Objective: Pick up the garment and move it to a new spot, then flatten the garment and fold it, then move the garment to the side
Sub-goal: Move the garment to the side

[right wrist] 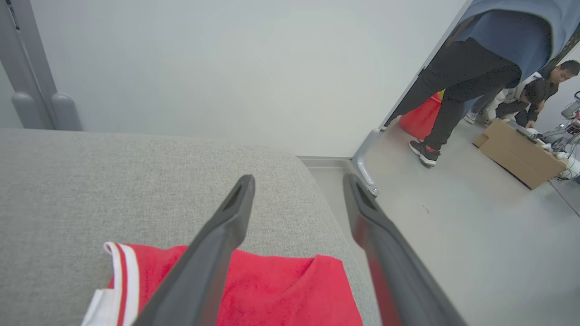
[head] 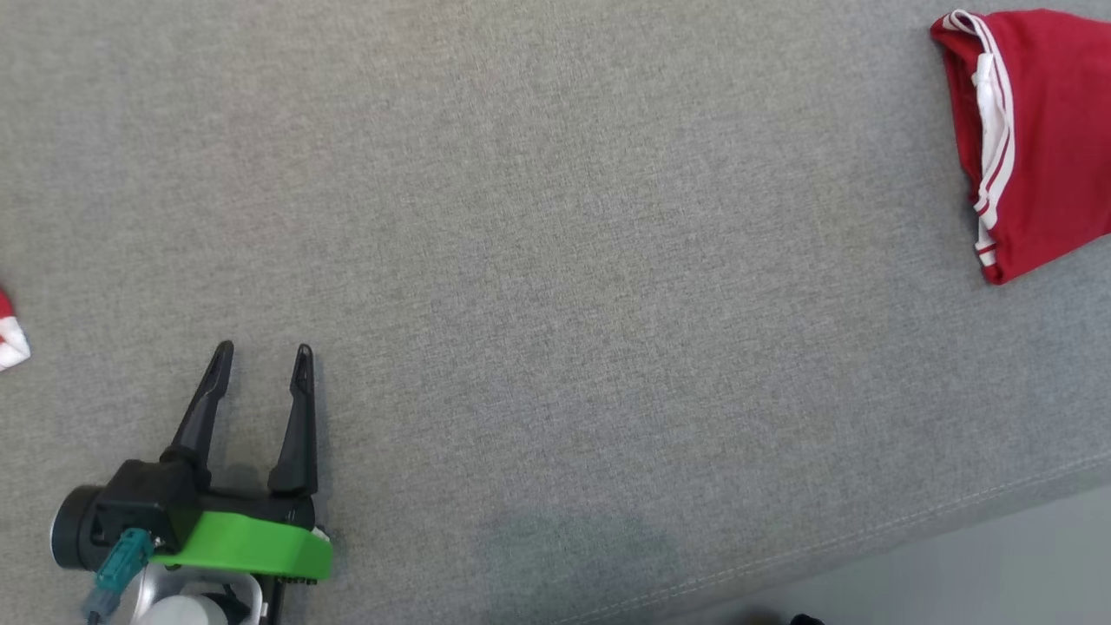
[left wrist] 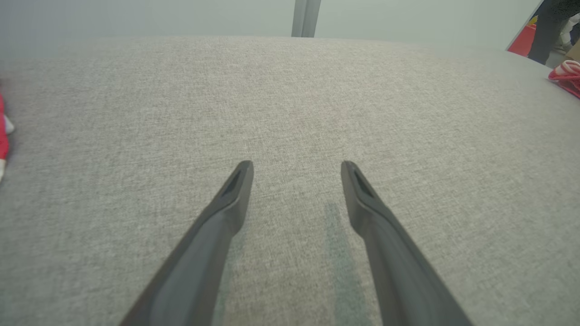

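Claws first: my left claw [head: 264, 347] is spread wide with nothing between its two dark fingers. It hangs low over the bare grey cushion [head: 555, 260] at the lower left of the head view, and its shadows fall on the fabric beneath. My right claw [right wrist: 297, 177] is spread just as wide and grips nothing. Its fingers are raised above the garment [right wrist: 272, 290] and, as far as I can tell, do not touch it.

The garment is red with white striped trim along one edge and is folded into a compact bundle. It lies near a corner of the cushion, close to where the fabric drops to the floor [right wrist: 453, 253]. In the head view it sits at the upper right, well apart from my left claw. A scrap of red and white cloth [head: 10, 337] pokes in at the cushion's far left edge.

Beyond the corner, past a pale wall [right wrist: 204, 68], a person [right wrist: 457, 86] in dark trousers stands on the floor. A cardboard box [right wrist: 516, 156] lies nearby, with a second person [right wrist: 534, 93] bent low just behind it.
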Controlling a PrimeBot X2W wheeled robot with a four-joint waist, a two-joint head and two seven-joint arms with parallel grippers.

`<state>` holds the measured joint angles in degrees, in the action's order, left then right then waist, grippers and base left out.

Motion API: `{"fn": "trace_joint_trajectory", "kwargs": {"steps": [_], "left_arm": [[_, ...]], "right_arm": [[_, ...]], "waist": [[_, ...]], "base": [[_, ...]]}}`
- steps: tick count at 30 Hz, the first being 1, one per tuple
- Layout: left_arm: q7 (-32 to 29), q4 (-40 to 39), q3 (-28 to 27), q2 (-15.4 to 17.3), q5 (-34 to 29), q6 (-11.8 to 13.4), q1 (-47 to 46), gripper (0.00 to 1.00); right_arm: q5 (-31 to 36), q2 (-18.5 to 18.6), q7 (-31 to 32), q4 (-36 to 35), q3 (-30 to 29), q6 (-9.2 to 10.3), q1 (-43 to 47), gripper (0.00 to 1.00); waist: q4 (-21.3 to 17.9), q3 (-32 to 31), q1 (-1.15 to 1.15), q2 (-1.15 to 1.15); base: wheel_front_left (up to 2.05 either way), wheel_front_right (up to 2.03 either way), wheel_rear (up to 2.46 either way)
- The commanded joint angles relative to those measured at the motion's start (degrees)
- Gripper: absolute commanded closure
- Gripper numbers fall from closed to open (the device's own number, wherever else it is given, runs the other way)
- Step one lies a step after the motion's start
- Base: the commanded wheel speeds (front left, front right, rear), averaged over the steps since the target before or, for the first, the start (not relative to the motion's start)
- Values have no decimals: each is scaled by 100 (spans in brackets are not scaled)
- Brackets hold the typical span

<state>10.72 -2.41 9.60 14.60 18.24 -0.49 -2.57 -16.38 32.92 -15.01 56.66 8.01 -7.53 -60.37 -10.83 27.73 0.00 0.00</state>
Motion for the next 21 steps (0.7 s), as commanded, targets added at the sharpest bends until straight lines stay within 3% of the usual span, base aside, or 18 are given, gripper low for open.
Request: {"fn": "trace_joint_trajectory", "kwargs": {"steps": [1,7,11,21], "left_arm": [[45,55,11,-47,44,0,99,0],[262,505,5,-248,202,8,308,0],[356,726,-100,-330,275,19,432,0],[449,1039,-387,-468,254,-18,535,0]], "right_arm": [[19,-24,-17,-128,-31,8,203,0],[-68,-406,-18,-2125,-280,8,1845,0],[-74,-735,-18,-3018,-316,8,2931,0],[91,-1579,-19,-3757,-484,8,4617,0]], "waist": [[132,-652,0,0],[411,-1452,0,0],[581,-1819,0,0],[880,-2246,0,0]], "base": [[0,0,0],[0,0,0],[0,0,0],[0,0,0]]}}
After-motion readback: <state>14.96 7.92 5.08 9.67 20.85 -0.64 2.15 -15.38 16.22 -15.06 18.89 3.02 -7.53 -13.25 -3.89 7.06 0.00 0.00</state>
